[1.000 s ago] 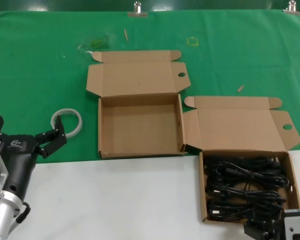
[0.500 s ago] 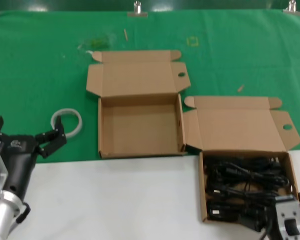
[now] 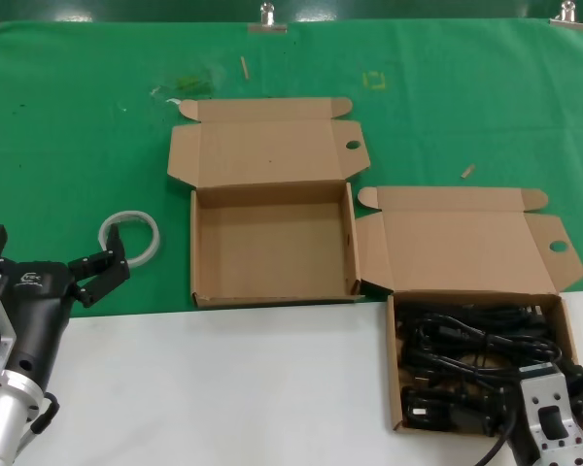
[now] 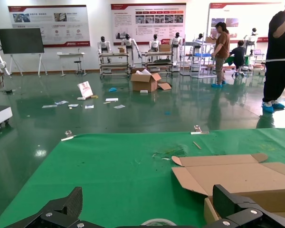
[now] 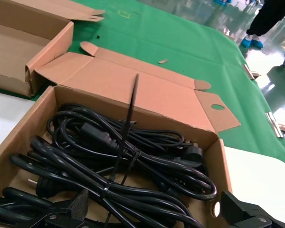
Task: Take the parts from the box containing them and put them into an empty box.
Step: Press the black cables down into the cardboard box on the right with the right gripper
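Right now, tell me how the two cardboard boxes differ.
The empty box holds nothing, while the box of cords is packed with black power cords. The empty box sits wholly on the green cloth; the box of cords has its tray on the white surface. The empty box's lid is plain with small corner tabs; the other's has broad side wings. Both are brown, open, lids folded back.

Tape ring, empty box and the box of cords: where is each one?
tape ring (image 3: 131,236), head view, its white rim.
empty box (image 3: 272,250), head view, its bare floor.
box of cords (image 3: 466,243), head view, its open lid.
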Controlling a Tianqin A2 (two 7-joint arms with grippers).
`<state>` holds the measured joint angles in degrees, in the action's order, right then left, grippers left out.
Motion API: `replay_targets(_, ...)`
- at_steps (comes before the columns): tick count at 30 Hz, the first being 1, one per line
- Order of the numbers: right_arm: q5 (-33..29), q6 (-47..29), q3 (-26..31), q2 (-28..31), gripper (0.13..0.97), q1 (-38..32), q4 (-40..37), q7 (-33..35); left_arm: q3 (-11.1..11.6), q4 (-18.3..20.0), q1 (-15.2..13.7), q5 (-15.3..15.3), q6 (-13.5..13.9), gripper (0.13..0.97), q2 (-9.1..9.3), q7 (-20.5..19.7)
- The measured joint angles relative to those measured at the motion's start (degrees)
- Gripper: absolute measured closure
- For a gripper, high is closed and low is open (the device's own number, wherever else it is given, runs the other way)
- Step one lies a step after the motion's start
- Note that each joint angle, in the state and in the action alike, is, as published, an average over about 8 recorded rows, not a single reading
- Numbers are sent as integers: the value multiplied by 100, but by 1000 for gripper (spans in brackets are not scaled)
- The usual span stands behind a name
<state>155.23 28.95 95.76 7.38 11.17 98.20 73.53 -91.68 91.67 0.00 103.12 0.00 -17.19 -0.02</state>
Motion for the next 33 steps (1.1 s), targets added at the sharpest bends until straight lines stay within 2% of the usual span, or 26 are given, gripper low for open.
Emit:
replay_targets(9, 126, -9, 25, 0, 129, -50, -51, 104, 0, 0, 0, -1, 0, 132, 0, 0)
replay_targets(18, 101, -1, 34, 0, 163, 38, -1, -23, 0, 0, 0, -1, 0, 132, 0, 0)
replay_targets(27, 77, 2, 35, 0, 264, 73, 27, -85, 0, 0, 0, -1, 0, 132, 0, 0)
replay_targets(33, 67, 2, 45, 0, 388, 76, 34, -109, 0, 0, 0, -1, 0, 132, 0, 0)
